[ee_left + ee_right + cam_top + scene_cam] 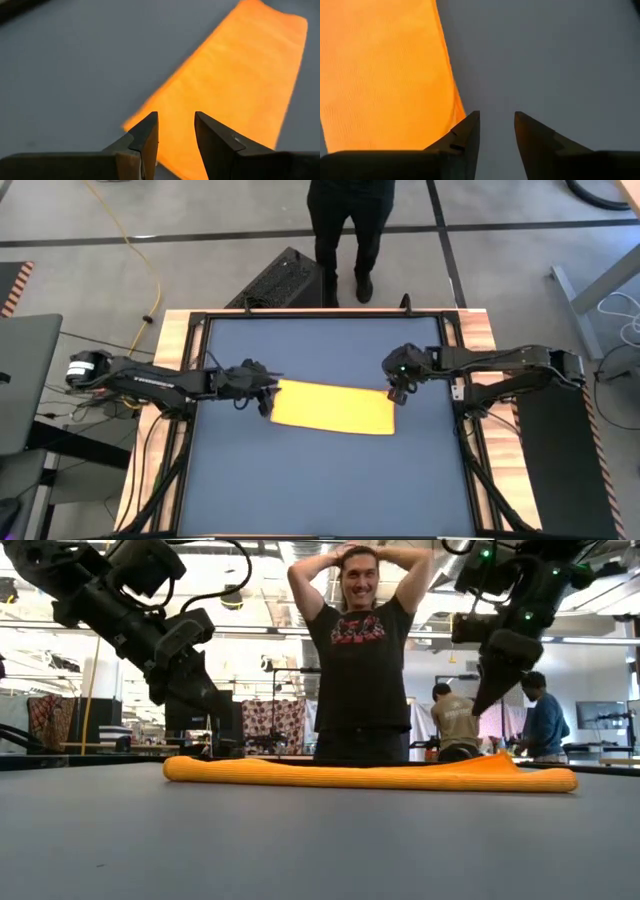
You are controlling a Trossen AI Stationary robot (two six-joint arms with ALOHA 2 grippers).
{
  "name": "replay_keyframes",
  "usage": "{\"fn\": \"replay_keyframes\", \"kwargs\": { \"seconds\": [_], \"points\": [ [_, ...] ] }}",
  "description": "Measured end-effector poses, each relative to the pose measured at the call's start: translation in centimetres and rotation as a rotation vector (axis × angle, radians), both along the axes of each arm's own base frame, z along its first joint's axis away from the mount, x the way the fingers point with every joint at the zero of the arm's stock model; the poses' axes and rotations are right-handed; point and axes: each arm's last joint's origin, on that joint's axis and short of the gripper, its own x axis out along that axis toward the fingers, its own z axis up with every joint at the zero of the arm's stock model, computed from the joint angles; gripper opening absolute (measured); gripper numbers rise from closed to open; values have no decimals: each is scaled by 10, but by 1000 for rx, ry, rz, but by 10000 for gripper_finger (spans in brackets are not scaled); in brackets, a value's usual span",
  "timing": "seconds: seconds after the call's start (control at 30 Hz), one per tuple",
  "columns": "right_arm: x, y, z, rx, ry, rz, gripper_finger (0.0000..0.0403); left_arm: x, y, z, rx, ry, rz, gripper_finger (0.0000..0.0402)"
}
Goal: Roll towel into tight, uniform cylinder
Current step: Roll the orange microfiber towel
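The yellow towel [335, 408] lies flat on the dark table as a long folded strip running left to right; it also shows in the low view [370, 776]. My left gripper [268, 395] hovers over the strip's left end [165, 145], its fingers a little apart and empty. My right gripper [398, 393] hangs above the table just off the strip's far right corner [451, 107], its fingers a little apart and empty. In the low view it [484, 705] stands well clear above the towel.
A person [362, 650] stands just beyond the table's far edge, hands on head. A black case [285, 280] lies on the floor there. Wooden rails [172, 340] frame the table's sides. Bare dark mat [320, 490] lies toward the near edge.
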Motion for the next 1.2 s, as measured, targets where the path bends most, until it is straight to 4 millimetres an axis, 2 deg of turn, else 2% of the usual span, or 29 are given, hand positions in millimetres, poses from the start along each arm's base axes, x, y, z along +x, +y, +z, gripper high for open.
{"fn": "replay_keyframes", "kwargs": {
  "seconds": [0.17, 0.33, 0.43, 0.57, 0.7, 0.83, 1.03, 1.2],
  "points": [
    [14, 10, 2, 60, -117, 172, 146, 17, -19, -14, 15, -21, -79, 116],
    [24, 27, -18, 90, -168, 343, 146, 40, -32, -23, 99, -43, -145, 116],
    [25, 34, -34, 97, -174, 387, 146, 63, -37, -26, 114, -10, -201, 116],
    [23, 36, -52, 80, -177, 399, 146, 92, -43, -40, 133, 147, -317, 116],
    [15, 28, -66, 68, -129, 354, 146, 112, -45, -46, 139, 301, -342, 116],
    [9, 17, -75, 56, -88, 313, 146, 121, -45, -39, 149, 343, -360, 116],
    [11, 4, -79, 28, -82, 276, 146, 111, -44, -36, 122, 496, -347, 116],
    [16, 1, -90, 67, -68, 292, 146, 103, -42, -37, 155, 597, -275, 116]
  ]
}}
